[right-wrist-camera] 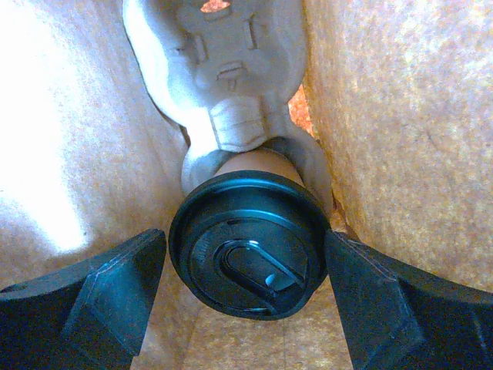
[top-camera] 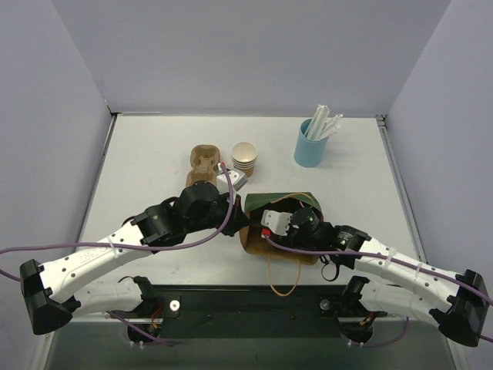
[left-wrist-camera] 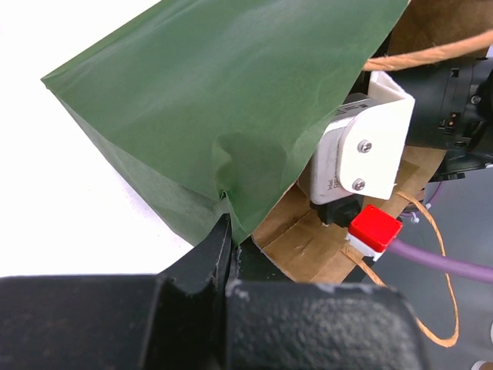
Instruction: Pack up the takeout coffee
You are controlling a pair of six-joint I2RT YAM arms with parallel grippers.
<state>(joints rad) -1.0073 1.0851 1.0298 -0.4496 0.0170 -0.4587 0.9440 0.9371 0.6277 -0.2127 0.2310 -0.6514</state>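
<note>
The takeout coffee [right-wrist-camera: 250, 247], a brown cup with a black lid, sits in a moulded pulp carrier [right-wrist-camera: 223, 85] inside the paper bag [left-wrist-camera: 231, 92]. My right gripper [right-wrist-camera: 245, 256] has reached into the bag. It is open, with one finger on each side of the lid: the right finger at the rim, the left a sliver off it. My left gripper [left-wrist-camera: 229, 231] is shut on the green edge of the bag's mouth. In the top view the bag [top-camera: 281, 202] stands upright between both arms and hides the right fingers and the cup.
A second brown pulp carrier [top-camera: 204, 163] and a stack of lidless tan cups [top-camera: 244, 158] stand behind the bag. A blue holder of white straws [top-camera: 310, 145] is at the back right. The bag's twine handle [top-camera: 283, 277] loops over the near table edge.
</note>
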